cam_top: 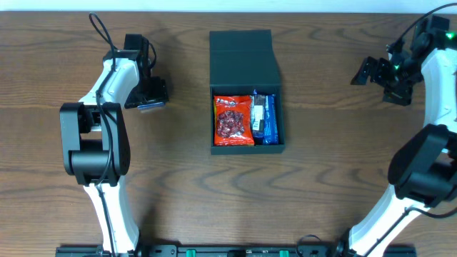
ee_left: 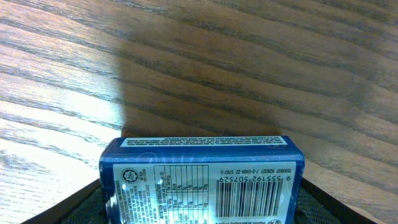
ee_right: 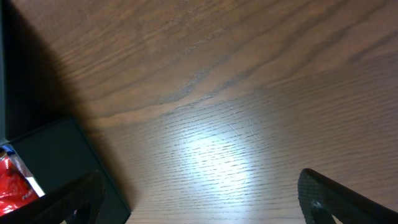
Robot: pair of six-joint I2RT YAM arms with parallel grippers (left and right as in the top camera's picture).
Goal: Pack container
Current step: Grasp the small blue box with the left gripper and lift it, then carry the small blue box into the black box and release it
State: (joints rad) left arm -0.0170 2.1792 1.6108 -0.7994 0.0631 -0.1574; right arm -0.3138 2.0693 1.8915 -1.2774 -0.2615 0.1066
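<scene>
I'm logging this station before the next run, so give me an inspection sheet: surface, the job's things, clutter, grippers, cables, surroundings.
Surface: brown wooden table, no spills seen.
Job's things: dark container at centre, flap lid open toward the far side; a red packet lies inside on the left, blue packets beside it.
Clutter: nothing seen.
Grippers: left gripper shut on a blue barcoded packet, left of the container; right gripper wide open, empty, over bare table.
Cables: black cable looped above the left arm; a thinner one by the right arm.
Surroundings: black rail along the near edge.
</scene>
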